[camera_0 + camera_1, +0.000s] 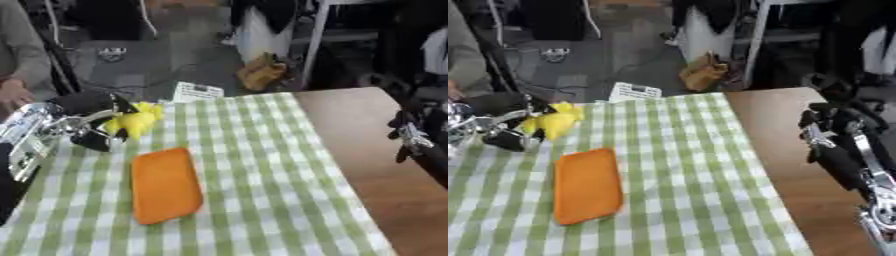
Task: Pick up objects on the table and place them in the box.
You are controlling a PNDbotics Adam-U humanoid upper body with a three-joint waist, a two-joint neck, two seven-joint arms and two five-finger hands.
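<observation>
A soft yellow object (136, 120) is held just above the far left part of the green checked cloth (262, 165), with my left hand (94, 125) shut on it; black fingers curl round its near side. An orange flat rectangular object (164, 184) lies on the cloth just in front of that hand. My right hand (833, 131) hangs over the bare brown tabletop (785, 130) at the right edge, fingers curled and holding nothing. No box shows in either view.
A white object lies beyond the cloth's far edge. Beyond the table are a brown bag (262, 74) on the floor, cables and furniture legs. A person's sleeve and hand (13, 95) show at the far left.
</observation>
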